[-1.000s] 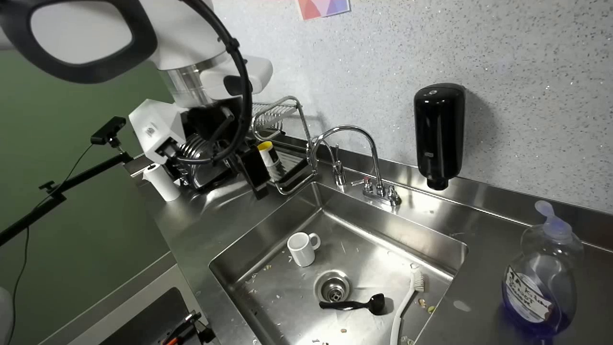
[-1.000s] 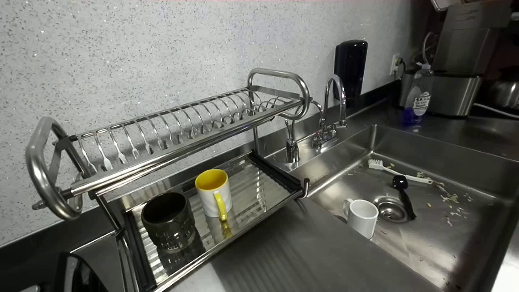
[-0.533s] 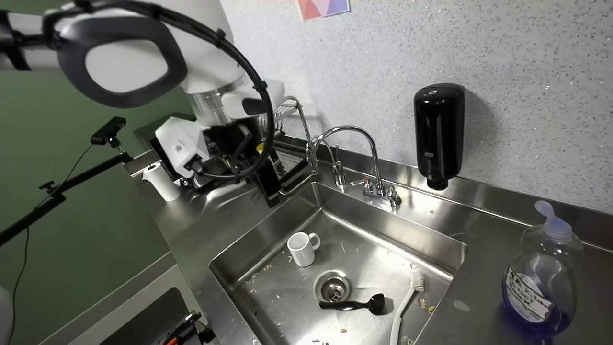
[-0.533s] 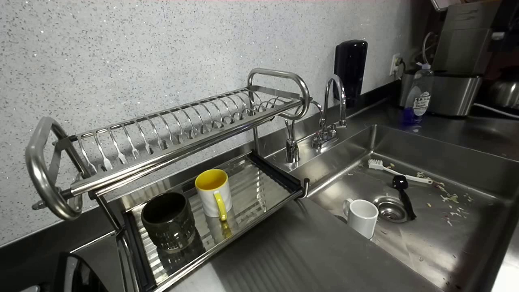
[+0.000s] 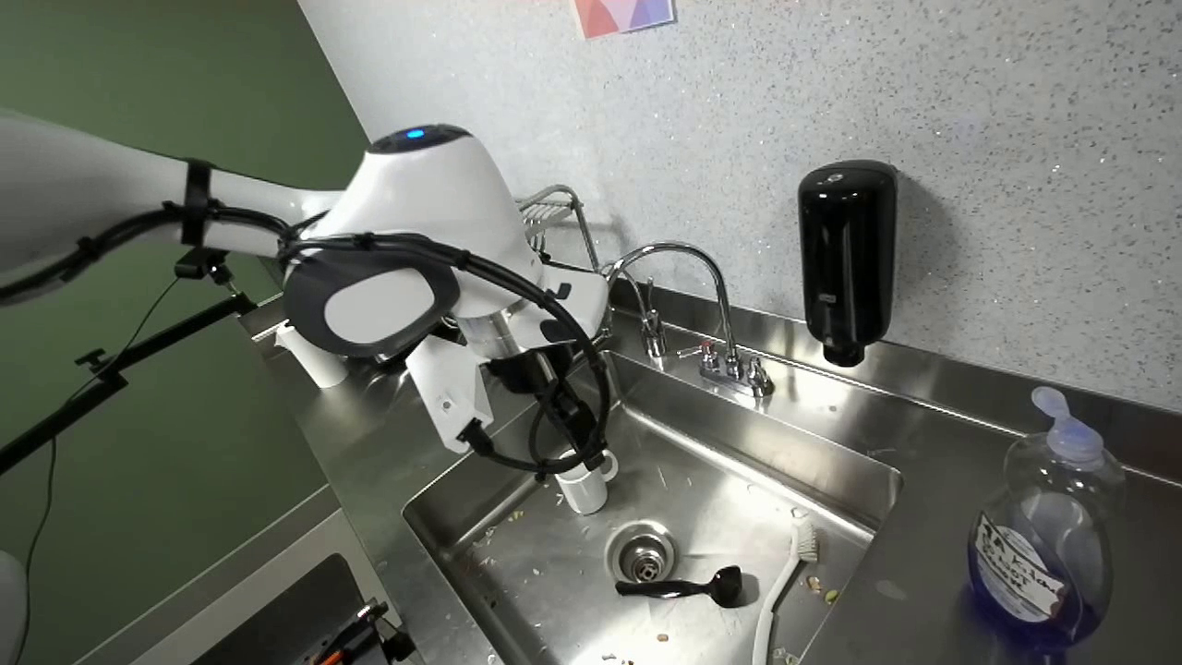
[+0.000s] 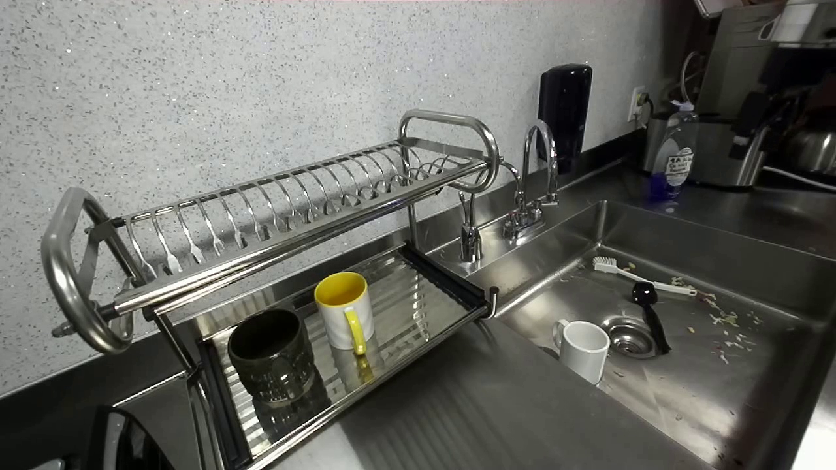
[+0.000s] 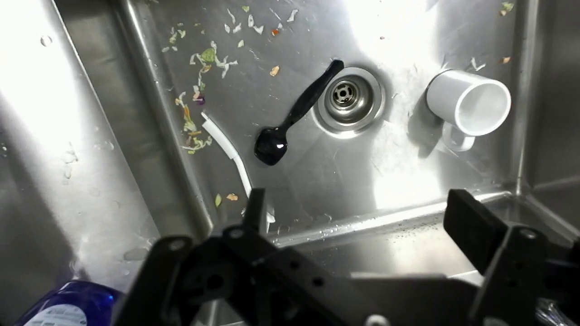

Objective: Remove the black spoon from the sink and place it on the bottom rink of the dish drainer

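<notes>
The black spoon (image 7: 308, 97) lies on the floor of the steel sink (image 7: 335, 181), its handle end at the drain. It also shows in both exterior views (image 5: 727, 586) (image 6: 644, 294). My gripper (image 7: 355, 194) is open and empty, with its fingers wide apart. In the wrist view the spoon lies ahead of the left finger, apart from it. In an exterior view the gripper (image 5: 591, 448) hangs above the sink, in front of the white cup. The dish drainer (image 6: 326, 228) stands beside the sink. Its bottom tier (image 6: 431, 281) holds a dark mug and a yellow-and-white mug.
A white cup (image 7: 446, 95) stands in the sink near the drain. A white brush (image 7: 224, 138) lies close to the spoon's bowl. Food scraps are scattered about. The chrome faucet (image 5: 716, 268) rises at the sink's back edge. A blue soap bottle (image 5: 1043, 545) stands on the counter.
The arm has swung from the counter by the drainer to above the sink, rightward and down in an exterior view. It now shows at the upper right of an exterior view. The spoon has not moved.
</notes>
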Action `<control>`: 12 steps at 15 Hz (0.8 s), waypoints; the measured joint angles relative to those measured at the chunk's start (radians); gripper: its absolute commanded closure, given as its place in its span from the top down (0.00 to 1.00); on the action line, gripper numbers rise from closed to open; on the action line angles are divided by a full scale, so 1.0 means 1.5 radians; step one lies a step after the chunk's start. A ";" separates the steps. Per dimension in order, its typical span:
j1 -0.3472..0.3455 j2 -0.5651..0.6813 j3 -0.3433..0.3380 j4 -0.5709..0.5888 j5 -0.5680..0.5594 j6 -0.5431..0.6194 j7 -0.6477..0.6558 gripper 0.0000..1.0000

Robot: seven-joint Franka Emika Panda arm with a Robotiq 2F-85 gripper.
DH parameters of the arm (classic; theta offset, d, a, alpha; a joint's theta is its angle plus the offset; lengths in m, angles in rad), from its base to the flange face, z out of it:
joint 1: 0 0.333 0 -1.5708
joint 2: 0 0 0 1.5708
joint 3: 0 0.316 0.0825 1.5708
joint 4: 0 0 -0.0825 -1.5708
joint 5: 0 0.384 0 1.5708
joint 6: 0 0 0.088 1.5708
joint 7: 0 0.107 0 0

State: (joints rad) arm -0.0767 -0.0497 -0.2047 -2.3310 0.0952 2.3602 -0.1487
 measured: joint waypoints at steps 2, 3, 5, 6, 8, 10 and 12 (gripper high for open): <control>-0.004 0.010 0.000 0.000 0.000 0.007 0.000 1.00; -0.004 0.010 0.000 0.001 0.000 0.007 0.000 1.00; -0.004 0.010 0.000 0.002 0.000 0.007 0.000 1.00; -0.005 0.010 0.001 0.002 0.000 0.007 0.000 1.00; -0.005 0.015 0.004 0.001 0.007 0.007 0.000 1.00; -0.004 0.036 0.013 -0.002 0.041 0.014 0.000 1.00; -0.004 0.071 0.030 -0.010 0.086 0.045 0.009 1.00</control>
State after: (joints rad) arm -0.0824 0.0560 -0.1590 -2.3456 0.2240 2.4280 -0.1356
